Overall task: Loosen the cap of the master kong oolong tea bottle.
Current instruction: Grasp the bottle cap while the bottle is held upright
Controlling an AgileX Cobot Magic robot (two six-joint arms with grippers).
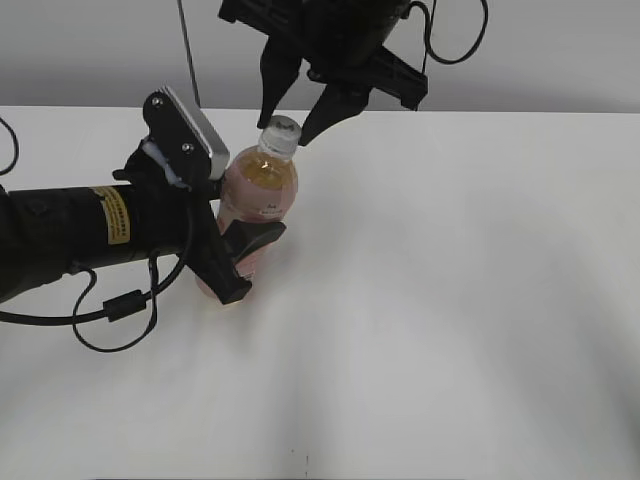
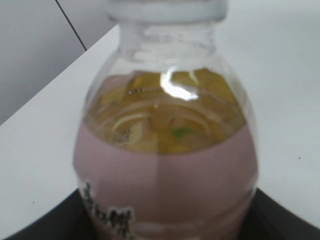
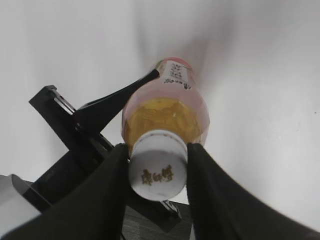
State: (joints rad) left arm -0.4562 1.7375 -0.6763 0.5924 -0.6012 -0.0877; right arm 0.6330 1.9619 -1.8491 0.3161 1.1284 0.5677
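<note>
The master kong oolong tea bottle (image 1: 262,190) holds amber tea, has a pink label and leans slightly on the white table (image 1: 450,300). My left gripper (image 1: 238,255) is shut on its labelled body; its dark fingers flank the label in the left wrist view (image 2: 165,225), where the bottle (image 2: 165,170) fills the frame. The white cap (image 1: 281,132) sits on top and also shows in the left wrist view (image 2: 165,10) and the right wrist view (image 3: 157,167). My right gripper (image 1: 284,128) comes down from above. Its two fingers (image 3: 157,150) press on both sides of the cap, above the bottle (image 3: 165,110).
A black cable (image 1: 120,310) hangs in a loop under the left arm. A thin dark rod (image 1: 188,50) stands behind the left arm against the grey wall. White table extends to the right and front.
</note>
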